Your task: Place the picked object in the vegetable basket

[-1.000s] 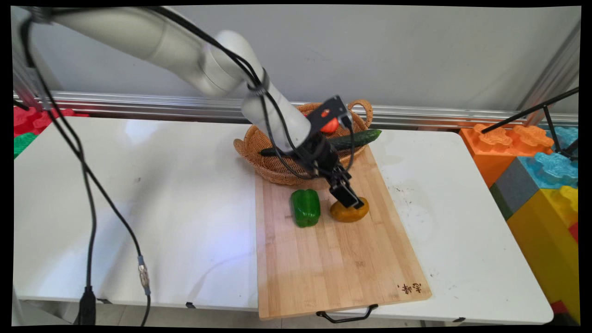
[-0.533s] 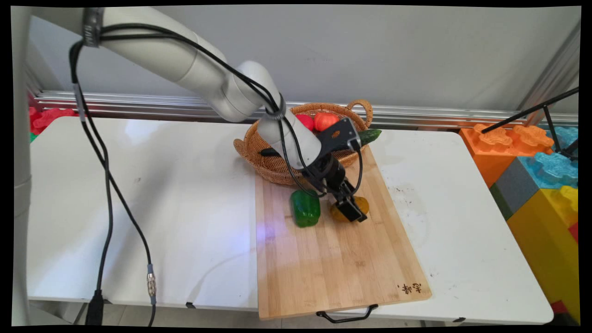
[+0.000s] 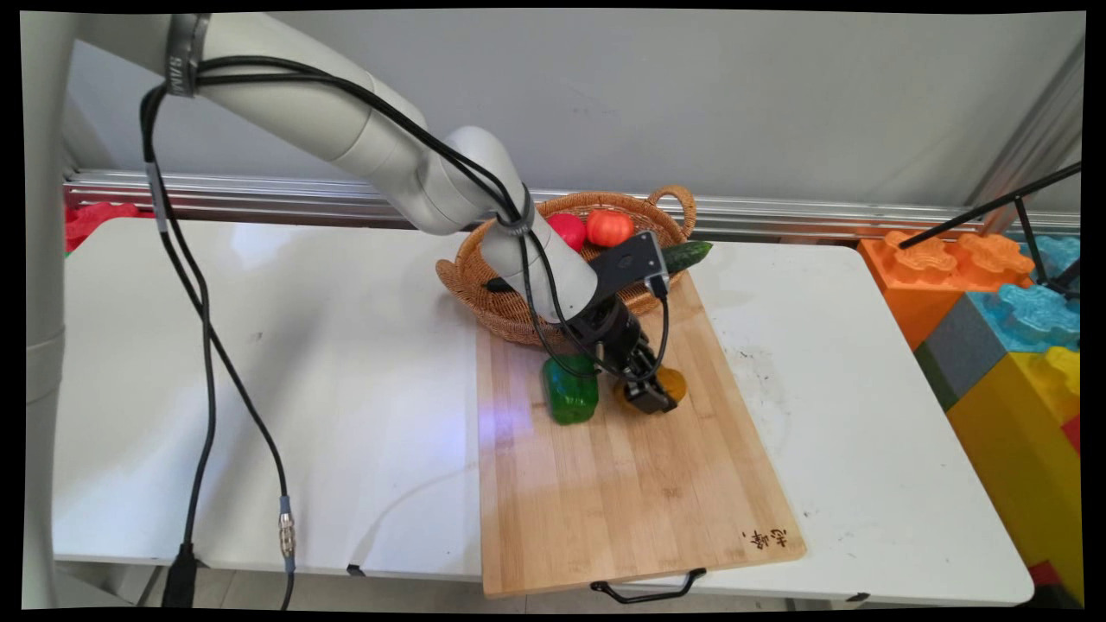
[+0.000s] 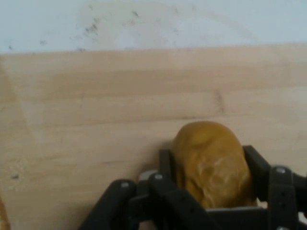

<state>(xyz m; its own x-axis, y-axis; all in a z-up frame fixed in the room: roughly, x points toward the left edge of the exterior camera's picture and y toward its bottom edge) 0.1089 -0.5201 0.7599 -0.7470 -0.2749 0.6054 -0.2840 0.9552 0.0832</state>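
two fingers (image 4: 165, 165) flanking potato (image 4: 211, 163), pepper (image 3: 570, 393) beside

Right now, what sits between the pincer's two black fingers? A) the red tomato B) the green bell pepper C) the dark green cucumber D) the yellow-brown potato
D: in the hand view the yellow-brown potato fills the gap between the pincer fingers, lying on the bamboo cutting board; the green bell pepper lies beside it, untouched.

white table (image 3: 259, 363) under board (image 3: 622, 484), basket (image 3: 501, 302)
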